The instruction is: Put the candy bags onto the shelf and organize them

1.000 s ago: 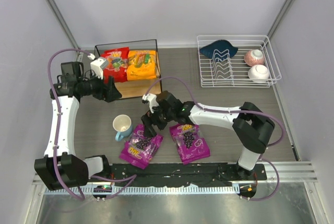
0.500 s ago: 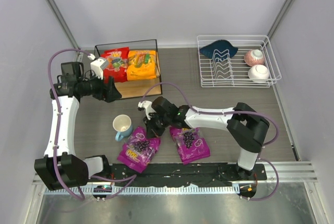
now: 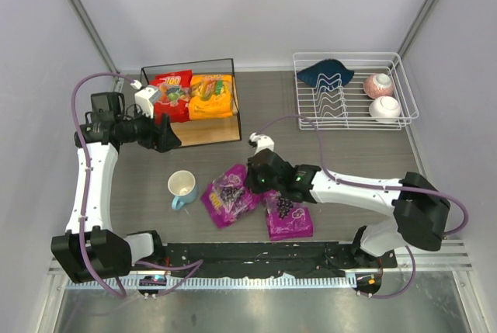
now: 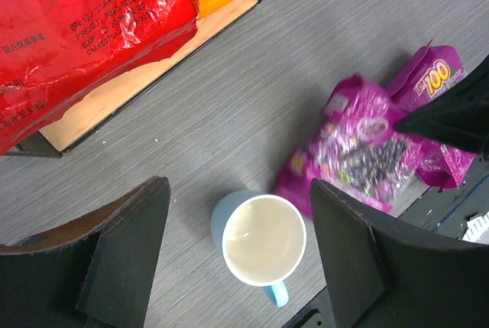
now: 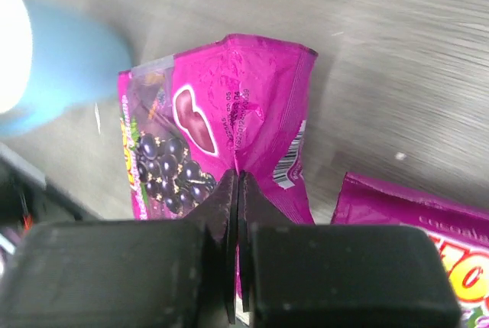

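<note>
Nearest the bases, one purple bag (image 3: 289, 216) lies on the table (image 3: 349, 154), not yet shelved; the right gripper (image 5: 235, 190) pinches the second purple bag (image 3: 227, 197). Beyond, the left gripper (image 3: 167, 137) hangs spread beside the shelf (image 3: 213, 131), which holds the red bag (image 3: 172, 94) and orange bag (image 3: 211, 96): about half done.

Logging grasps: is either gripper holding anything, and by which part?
The right gripper is shut on one purple bag, pinching a crease at its edge. The left gripper is open and empty.
</note>
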Robot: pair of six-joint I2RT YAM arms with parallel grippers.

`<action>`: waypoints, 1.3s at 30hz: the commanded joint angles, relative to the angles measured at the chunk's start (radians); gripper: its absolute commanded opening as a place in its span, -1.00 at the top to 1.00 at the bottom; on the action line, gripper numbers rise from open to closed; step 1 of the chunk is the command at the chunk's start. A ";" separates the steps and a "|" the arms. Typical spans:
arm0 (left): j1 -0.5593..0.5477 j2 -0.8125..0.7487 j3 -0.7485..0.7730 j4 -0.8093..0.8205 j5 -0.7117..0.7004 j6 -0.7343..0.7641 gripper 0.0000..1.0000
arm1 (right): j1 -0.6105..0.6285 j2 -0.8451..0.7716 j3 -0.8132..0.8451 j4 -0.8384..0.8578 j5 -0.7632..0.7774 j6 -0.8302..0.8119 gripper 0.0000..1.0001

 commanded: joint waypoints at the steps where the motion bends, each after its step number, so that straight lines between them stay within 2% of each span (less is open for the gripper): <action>1: 0.006 0.002 -0.004 0.027 0.036 -0.005 -0.57 | 0.000 -0.105 -0.042 0.003 0.424 0.430 0.99; 2: 0.006 0.005 -0.004 0.027 0.037 -0.008 -0.57 | 0.012 -0.119 -0.063 -0.012 0.450 0.555 0.98; 3: 0.006 0.005 -0.002 0.029 0.040 -0.008 -0.57 | 0.020 -0.120 -0.070 -0.009 0.464 0.581 0.95; 4: 0.006 0.007 -0.002 0.029 0.040 -0.013 -0.56 | 0.028 -0.117 -0.067 0.003 0.467 0.580 0.69; 6: 0.006 0.008 -0.001 0.027 0.042 -0.017 -0.57 | 0.089 -0.077 0.025 -0.076 0.498 0.520 -0.09; 7: 0.006 0.008 -0.001 0.027 0.040 -0.016 -0.57 | 0.117 -0.065 0.066 -0.121 0.529 0.488 -0.19; 8: 0.006 0.005 -0.002 0.027 0.042 -0.016 -0.57 | 0.185 -0.051 0.134 -0.221 0.641 0.469 -0.36; 9: 0.008 0.002 -0.007 0.030 0.039 -0.014 -0.57 | 0.206 -0.051 0.154 -0.259 0.691 0.434 -0.43; 11: 0.006 -0.001 -0.011 0.035 0.040 -0.017 -0.57 | 0.220 -0.065 0.163 -0.276 0.783 0.385 -0.53; 12: 0.004 -0.001 -0.016 0.038 0.042 -0.020 -0.57 | 0.215 -0.083 0.150 -0.275 0.815 0.341 -0.66; 14: 0.006 0.001 -0.016 0.036 0.045 -0.024 -0.57 | 0.194 -0.100 0.128 -0.230 0.843 0.249 -0.67; 17: 0.006 -0.002 -0.013 0.029 0.043 -0.017 -0.57 | 0.105 -0.123 0.087 -0.148 0.798 0.062 -0.63; 19: 0.006 -0.008 -0.016 0.027 0.042 -0.014 -0.57 | -0.002 -0.160 0.036 -0.072 0.651 -0.061 -0.63; 20: 0.006 -0.008 -0.016 0.026 0.040 -0.011 -0.57 | -0.047 -0.178 -0.031 0.031 0.571 -0.095 -0.63; 21: 0.006 -0.010 -0.016 0.024 0.040 -0.010 -0.57 | -0.087 -0.194 -0.066 0.092 0.370 -0.130 -0.63; 22: 0.004 -0.008 -0.016 0.024 0.042 -0.011 -0.57 | -0.174 -0.220 -0.102 0.154 0.265 -0.185 -0.63; 23: 0.006 -0.008 -0.017 0.024 0.040 -0.010 -0.57 | -0.203 -0.224 -0.158 0.278 0.165 -0.212 -0.63; 24: 0.006 -0.008 -0.016 0.023 0.040 -0.010 -0.57 | -0.231 -0.223 -0.174 0.320 0.071 -0.227 -0.63; 25: 0.006 -0.007 -0.014 0.020 0.040 -0.008 -0.57 | -0.250 -0.205 -0.182 0.347 -0.025 -0.242 -0.63; 28: 0.006 -0.008 -0.008 0.006 0.037 -0.001 -0.57 | -0.254 -0.151 -0.153 0.367 -0.158 -0.313 -0.60; 33: 0.006 -0.018 -0.011 -0.019 0.031 0.024 -0.57 | -0.254 -0.016 -0.087 0.361 -0.247 -0.370 -0.50; 39: 0.006 -0.034 -0.030 -0.037 0.008 0.056 -0.57 | -0.254 0.070 -0.051 0.350 -0.197 -0.419 -0.43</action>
